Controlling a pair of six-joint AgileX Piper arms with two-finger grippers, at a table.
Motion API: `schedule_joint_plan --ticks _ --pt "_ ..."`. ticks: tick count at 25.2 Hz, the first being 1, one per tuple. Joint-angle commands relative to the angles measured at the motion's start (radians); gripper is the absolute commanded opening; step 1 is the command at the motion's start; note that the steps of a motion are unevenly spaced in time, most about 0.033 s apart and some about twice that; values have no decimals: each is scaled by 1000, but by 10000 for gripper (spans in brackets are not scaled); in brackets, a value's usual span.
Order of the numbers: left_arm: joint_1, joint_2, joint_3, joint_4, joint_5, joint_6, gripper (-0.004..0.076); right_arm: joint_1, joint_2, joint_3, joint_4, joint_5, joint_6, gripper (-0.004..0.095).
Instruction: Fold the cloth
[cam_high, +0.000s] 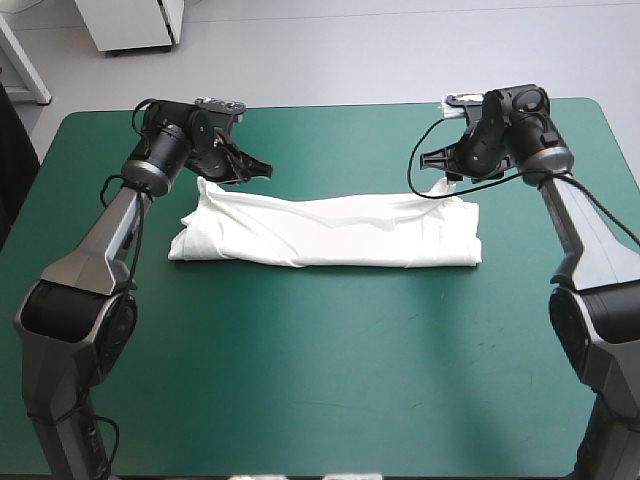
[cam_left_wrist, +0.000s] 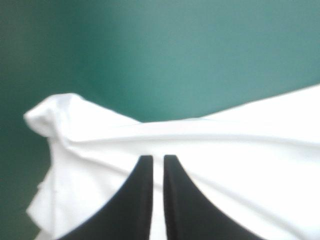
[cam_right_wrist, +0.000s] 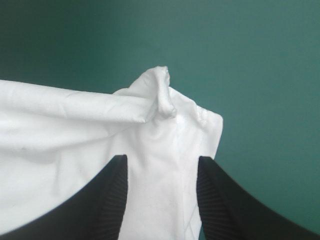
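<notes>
One white short-sleeved fabric T-shirt (cam_high: 330, 232), folded into a long band, lies mid-table on the teal-green cover (cam_high: 300, 380), its long axis parallel to the far edge. At its far left corner the left gripper (cam_left_wrist: 155, 157) hovers above the cloth, black fingers all but closed. At the far right corner the right gripper (cam_right_wrist: 162, 162) stands partly open. Bare cover surrounds the band, broadest on the near side.

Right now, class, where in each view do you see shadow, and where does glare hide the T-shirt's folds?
High view: even light, only a thin soft shadow along the T-shirt's near edge on the cover. Left wrist view: the T-shirt glares white around the left gripper, few folds showing. Right wrist view: grey shading marks its folds; the cover darkens farther ahead.
</notes>
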Motion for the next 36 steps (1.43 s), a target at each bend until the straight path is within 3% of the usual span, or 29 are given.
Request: schedule_joint_plan --ticks 1,9,26,33,36 --pt "-80 -71 -32 -62 -26 31 -9 -26 -112 -34 -14 -10 -5 414" --pt "-247 -38 -32 -53 -73 46 -9 -129 -196 -34 35 16 -5 414" --pt "-281 156 -32 -105 -86 46 -9 -195 -245 31 80 8 -12 414" --pt "-287 195 -32 -145 -56 46 -9 -316 -245 271 426 -69 -204 423" --pt "-287 195 -32 -145 -58 46 -9 -318 -210 340 509 -80 -295 572"
